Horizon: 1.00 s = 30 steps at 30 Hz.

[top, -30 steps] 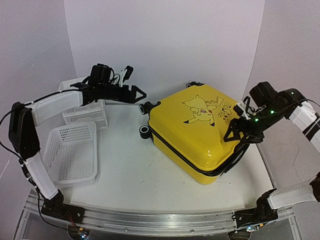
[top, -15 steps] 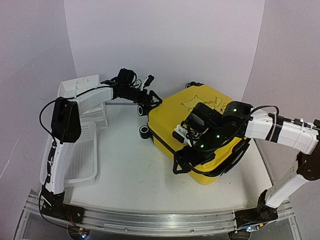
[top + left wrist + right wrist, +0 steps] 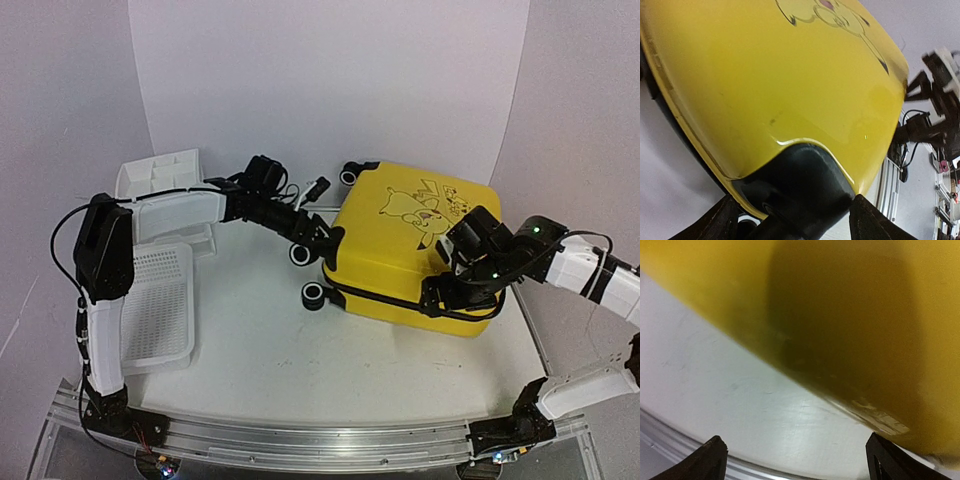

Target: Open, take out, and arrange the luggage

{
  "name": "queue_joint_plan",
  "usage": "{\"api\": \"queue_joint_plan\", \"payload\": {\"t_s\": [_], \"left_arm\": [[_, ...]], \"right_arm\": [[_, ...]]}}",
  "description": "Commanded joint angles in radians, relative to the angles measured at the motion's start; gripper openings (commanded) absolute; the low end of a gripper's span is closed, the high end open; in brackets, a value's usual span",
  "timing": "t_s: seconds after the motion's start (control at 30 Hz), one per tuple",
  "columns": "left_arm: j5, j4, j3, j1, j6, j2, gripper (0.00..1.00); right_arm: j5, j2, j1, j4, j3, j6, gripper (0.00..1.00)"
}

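Observation:
The luggage (image 3: 400,250) is a yellow suitcase with a cartoon print, lying flat and shut at the centre right of the table. Its black-and-white wheels (image 3: 300,254) point left. My left gripper (image 3: 322,235) sits at the wheel corner. In the left wrist view the yellow shell (image 3: 790,75) fills the frame, and the left gripper (image 3: 797,225) is open with its jaws either side of the black wheel housing (image 3: 805,190). My right gripper (image 3: 462,300) is low against the case's near right edge. It stands open (image 3: 807,462) over bare table, below the shell (image 3: 865,315).
A white mesh basket (image 3: 150,300) lies at the left. A white plastic drawer unit (image 3: 160,185) stands behind it. An aluminium rail (image 3: 300,440) runs along the near table edge. White backdrop walls close in the back and sides.
The suitcase has swung round, its wheel end coming nearer and its print end going back. My left gripper followed the wheel corner and narrowed. My right gripper moved to the case's near right edge.

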Motion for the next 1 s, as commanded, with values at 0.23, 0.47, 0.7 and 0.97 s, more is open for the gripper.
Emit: {"api": "queue_joint_plan", "payload": {"t_s": [0.23, 0.47, 0.7, 0.97], "left_arm": [[-0.106, 0.079, -0.290, -0.344, -0.159, -0.214, 0.75], [-0.149, 0.087, -0.339, -0.363, -0.162, -0.296, 0.79], [-0.232, 0.094, -0.579, -0.243, -0.182, -0.580, 0.84], [-0.343, 0.103, -0.816, -0.142, -0.251, -0.897, 0.90]], "right_arm": [[0.095, -0.015, -0.133, -0.150, 0.102, -0.346, 0.98], [-0.052, -0.070, -0.114, -0.134, 0.202, -0.534, 0.98], [-0.166, 0.009, 0.104, -0.020, 0.252, -0.922, 0.98], [-0.202, 0.233, 0.229, 0.003, 0.368, -1.400, 0.98]]}}
